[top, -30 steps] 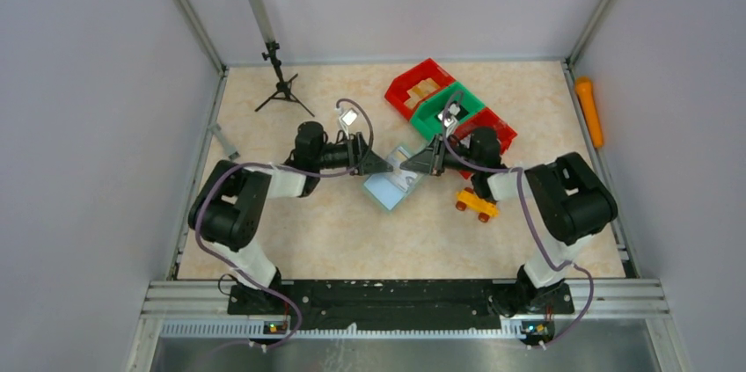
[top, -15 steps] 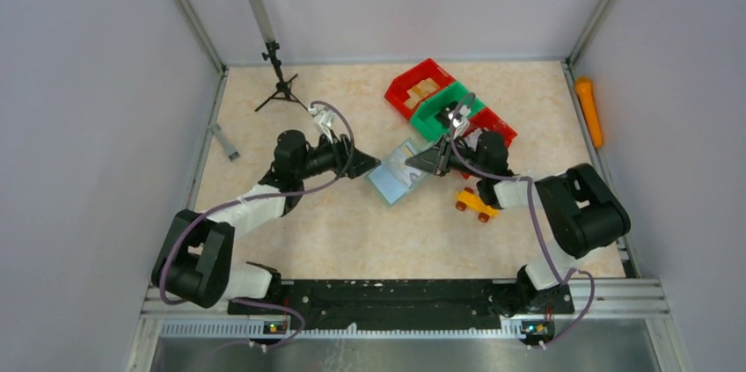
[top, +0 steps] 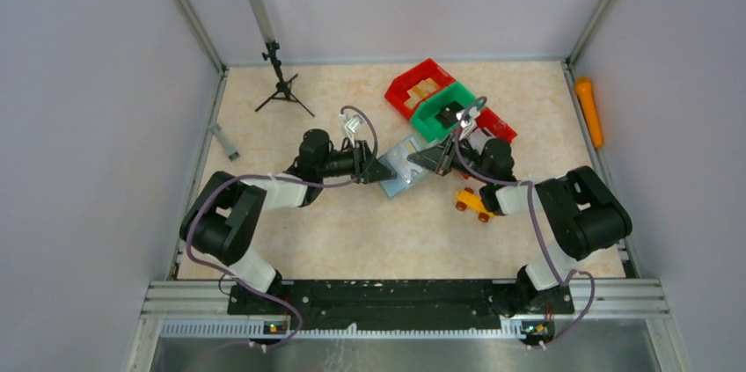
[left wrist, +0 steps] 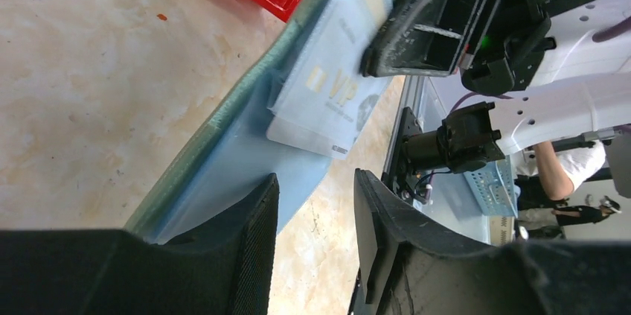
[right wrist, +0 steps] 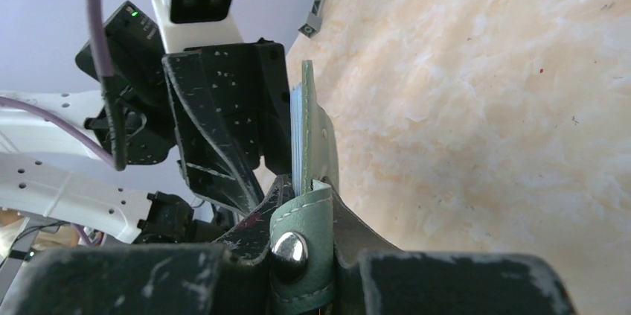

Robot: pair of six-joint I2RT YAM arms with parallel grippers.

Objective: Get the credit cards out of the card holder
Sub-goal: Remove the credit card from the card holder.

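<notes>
Crowding just behind the card holder (top: 400, 171): two red bins (top: 412, 86) and one green bin (top: 442, 113). Sitting near the right arm: one yellow toy car (top: 475, 205). Standing well apart, far left: one black tripod (top: 280, 89). Reading "VIP" in gold on the single pale credit card (left wrist: 327, 91) sticking out of the holder, its upper end hiding behind the right gripper (top: 422, 161). Clamping on the holder's tab mid-table, that gripper; left gripper (top: 390, 173) gaping, straddling the opposite corner.
</notes>
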